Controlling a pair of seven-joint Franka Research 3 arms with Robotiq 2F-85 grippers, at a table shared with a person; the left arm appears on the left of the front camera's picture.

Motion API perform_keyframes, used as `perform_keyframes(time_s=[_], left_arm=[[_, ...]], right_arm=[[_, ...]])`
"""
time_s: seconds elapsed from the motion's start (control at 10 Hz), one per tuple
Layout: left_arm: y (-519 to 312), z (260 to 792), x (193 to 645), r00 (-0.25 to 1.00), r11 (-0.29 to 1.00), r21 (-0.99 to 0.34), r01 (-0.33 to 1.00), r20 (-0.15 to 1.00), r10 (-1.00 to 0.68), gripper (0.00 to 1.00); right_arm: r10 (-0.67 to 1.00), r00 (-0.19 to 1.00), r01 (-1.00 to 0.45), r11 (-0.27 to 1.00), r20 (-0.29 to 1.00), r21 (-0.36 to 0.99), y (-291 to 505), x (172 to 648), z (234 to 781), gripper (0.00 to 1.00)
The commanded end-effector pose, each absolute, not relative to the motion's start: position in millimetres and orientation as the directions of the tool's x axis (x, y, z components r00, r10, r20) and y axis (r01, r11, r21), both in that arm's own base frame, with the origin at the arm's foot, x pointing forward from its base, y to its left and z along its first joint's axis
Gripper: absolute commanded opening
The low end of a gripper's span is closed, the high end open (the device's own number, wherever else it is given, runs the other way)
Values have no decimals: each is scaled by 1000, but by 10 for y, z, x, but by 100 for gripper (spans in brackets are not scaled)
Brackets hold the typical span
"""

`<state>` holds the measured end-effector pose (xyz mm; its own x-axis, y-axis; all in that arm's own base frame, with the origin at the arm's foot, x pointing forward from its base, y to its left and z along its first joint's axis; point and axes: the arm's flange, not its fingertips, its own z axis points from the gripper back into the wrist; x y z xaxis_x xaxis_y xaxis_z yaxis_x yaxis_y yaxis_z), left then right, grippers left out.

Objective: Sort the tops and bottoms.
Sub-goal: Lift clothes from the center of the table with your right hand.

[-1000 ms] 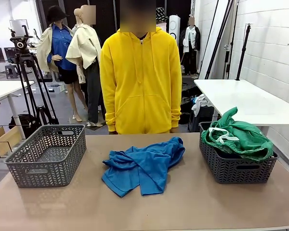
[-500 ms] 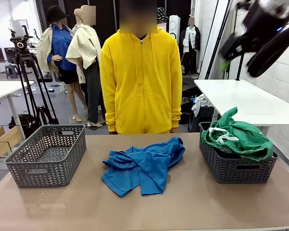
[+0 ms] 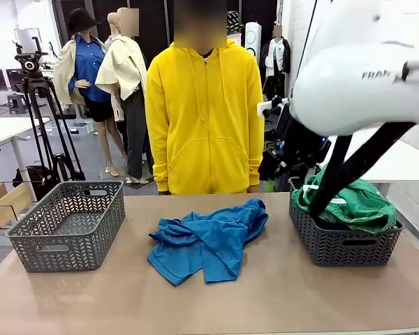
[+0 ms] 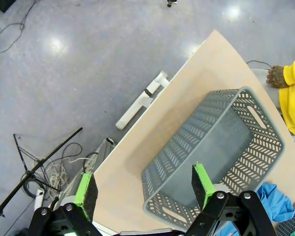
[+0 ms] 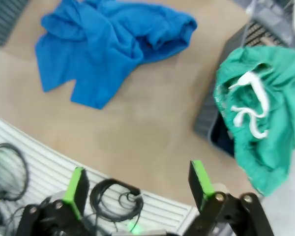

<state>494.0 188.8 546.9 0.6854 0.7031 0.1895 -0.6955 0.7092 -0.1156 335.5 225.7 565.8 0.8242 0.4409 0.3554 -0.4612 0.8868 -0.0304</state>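
A bright blue shirt (image 3: 207, 241) lies crumpled on the middle of the table, also seen in the right wrist view (image 5: 108, 46). Bright green shorts (image 3: 349, 201) with a white drawstring are heaped in the right grey basket (image 3: 342, 244); the shorts (image 5: 260, 113) overhang its rim, and a dark cloth (image 5: 220, 140) shows under them. My right arm (image 3: 363, 77) looms large and blurred above that basket. My right gripper (image 5: 136, 183) is open and empty, high over the table's near edge. My left gripper (image 4: 144, 184) is open and empty high up to the side of the left basket (image 4: 221, 142).
The left grey basket (image 3: 70, 223) holds nothing. A person in a yellow hoodie (image 3: 204, 118) stands at the table's far edge behind the shirt, one hand (image 4: 275, 76) by the table corner. Cables lie on the floor below the near edge.
My right arm has swung down from the upper right and now covers the space above the right basket. The shirt, shorts and baskets have not moved.
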Motion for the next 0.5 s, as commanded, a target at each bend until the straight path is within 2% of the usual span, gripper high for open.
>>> perform_keyframes(time_s=[0.0, 0.4], left_arm=[[1910, 5495, 4931, 690, 713, -94, -694, 192, 697, 100], [1910, 5495, 4931, 690, 713, -94, -694, 192, 697, 100]], right_arm=[[418, 827, -449, 894, 375, -7, 2136, 3417, 5929, 100], [410, 826, -441, 897, 387, -10, 2137, 3420, 5936, 100]])
